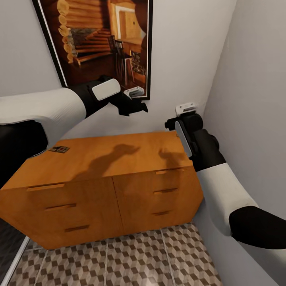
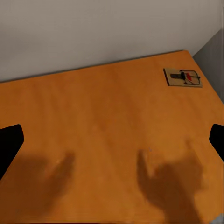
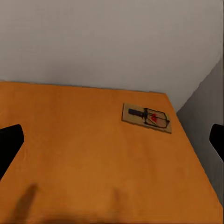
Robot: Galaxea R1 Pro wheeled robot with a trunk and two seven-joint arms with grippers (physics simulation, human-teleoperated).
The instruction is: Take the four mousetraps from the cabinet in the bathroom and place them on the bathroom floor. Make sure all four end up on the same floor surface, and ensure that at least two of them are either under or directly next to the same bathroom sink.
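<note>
The orange-brown cabinet (image 1: 103,159) stands against the wall. One mousetrap (image 1: 58,149) lies flat near the left end of its top. The left wrist view shows a mousetrap (image 2: 183,77) lying near the top's corner by the side wall, and the right wrist view shows a mousetrap (image 3: 146,117) there too. My left gripper (image 1: 138,105) hovers high above the middle of the top, open and empty, its dark fingertips (image 2: 9,144) wide apart. Over the right back corner my right gripper (image 1: 171,123) hangs open, fingertips (image 3: 8,142) spread with nothing between them.
A framed picture (image 1: 99,39) of a log cabin hangs on the back wall above the cabinet. A grey side wall (image 1: 254,99) closes in on the right, close to my right arm. Cube-patterned bathroom floor (image 1: 131,258) lies in front of the cabinet drawers.
</note>
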